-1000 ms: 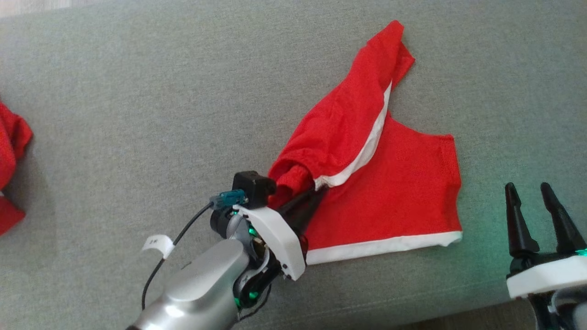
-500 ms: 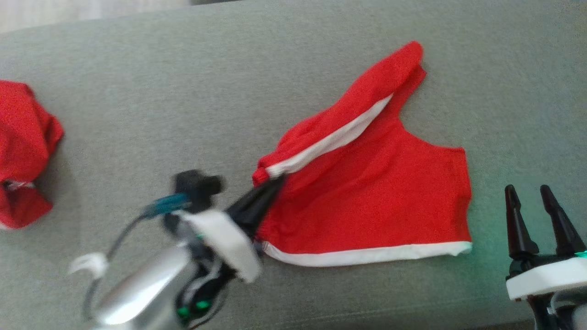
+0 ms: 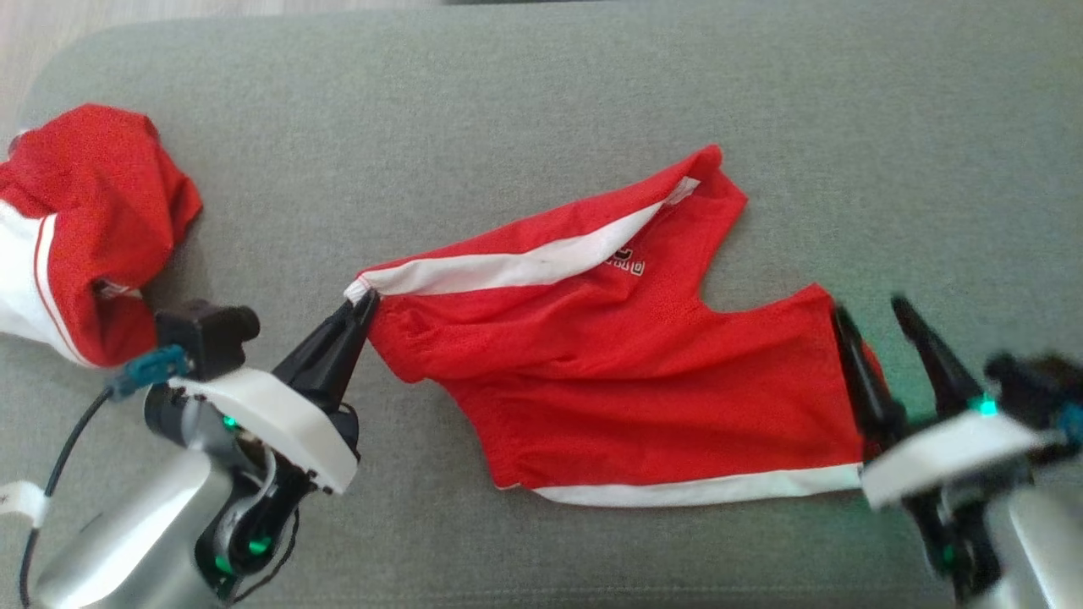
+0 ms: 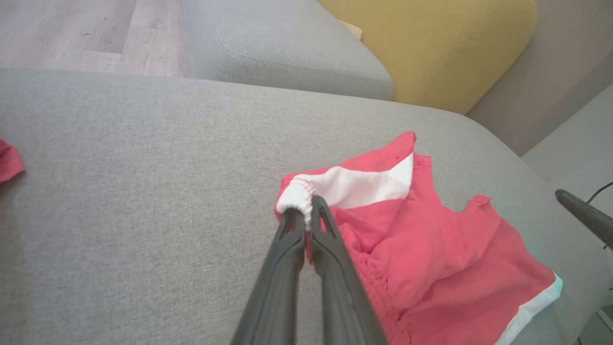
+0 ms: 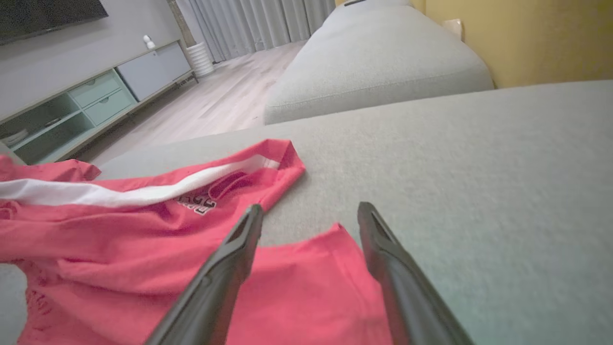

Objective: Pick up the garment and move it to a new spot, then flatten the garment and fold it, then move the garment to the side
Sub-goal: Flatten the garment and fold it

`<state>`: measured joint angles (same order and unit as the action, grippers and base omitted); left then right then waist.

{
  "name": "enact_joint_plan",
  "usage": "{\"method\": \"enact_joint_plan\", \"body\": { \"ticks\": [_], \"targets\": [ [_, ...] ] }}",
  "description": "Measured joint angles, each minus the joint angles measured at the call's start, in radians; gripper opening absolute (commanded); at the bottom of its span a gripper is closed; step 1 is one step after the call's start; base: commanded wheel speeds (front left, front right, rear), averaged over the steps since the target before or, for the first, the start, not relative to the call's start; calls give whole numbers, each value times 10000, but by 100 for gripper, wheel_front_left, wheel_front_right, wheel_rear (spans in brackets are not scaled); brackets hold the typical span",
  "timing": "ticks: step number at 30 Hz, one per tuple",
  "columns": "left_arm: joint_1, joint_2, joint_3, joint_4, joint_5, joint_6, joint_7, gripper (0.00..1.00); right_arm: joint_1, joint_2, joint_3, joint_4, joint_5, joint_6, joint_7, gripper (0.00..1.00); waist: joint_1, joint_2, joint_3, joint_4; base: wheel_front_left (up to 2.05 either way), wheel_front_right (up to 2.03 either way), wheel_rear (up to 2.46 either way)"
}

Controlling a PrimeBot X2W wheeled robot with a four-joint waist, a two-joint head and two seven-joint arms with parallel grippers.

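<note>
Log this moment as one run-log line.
phase: flatten | garment: partly spread on cushion | left hand: shut on its white-banded corner | right hand: open, over opposite edge

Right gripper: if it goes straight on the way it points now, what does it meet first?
Probably the red garment edge lying between the open right gripper's fingers, then the grey cushion; depth is unclear.

Red garment [image 3: 643, 372] with white trim on a grey cushion [image 3: 508, 110].

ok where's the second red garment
In the head view the second garment lies crumpled on the couch at far left, beside the left end effector, apart from the shorts.
</note>
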<state>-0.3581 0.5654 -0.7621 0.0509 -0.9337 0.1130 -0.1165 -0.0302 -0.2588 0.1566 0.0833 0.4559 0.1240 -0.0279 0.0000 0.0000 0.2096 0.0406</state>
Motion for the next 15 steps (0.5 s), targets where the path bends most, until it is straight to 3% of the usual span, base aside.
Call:
{"method": "enact_joint_plan", "body": {
  "ticks": [7, 15],
  "targets": [
    [-700, -408, -54, 940, 426, -182, -313, 0, -2993, -127, 1210, 1856, 539, 0, 1020, 100, 0, 0, 355, 326, 0, 0, 0],
    [-1644, -1166, -428, 1858, 792, -633, -481, 0, -5188, -362, 2046, 4462, 1655, 0, 2255, 100, 1, 0, 775, 1042, 0, 0, 0]
  ]
}}
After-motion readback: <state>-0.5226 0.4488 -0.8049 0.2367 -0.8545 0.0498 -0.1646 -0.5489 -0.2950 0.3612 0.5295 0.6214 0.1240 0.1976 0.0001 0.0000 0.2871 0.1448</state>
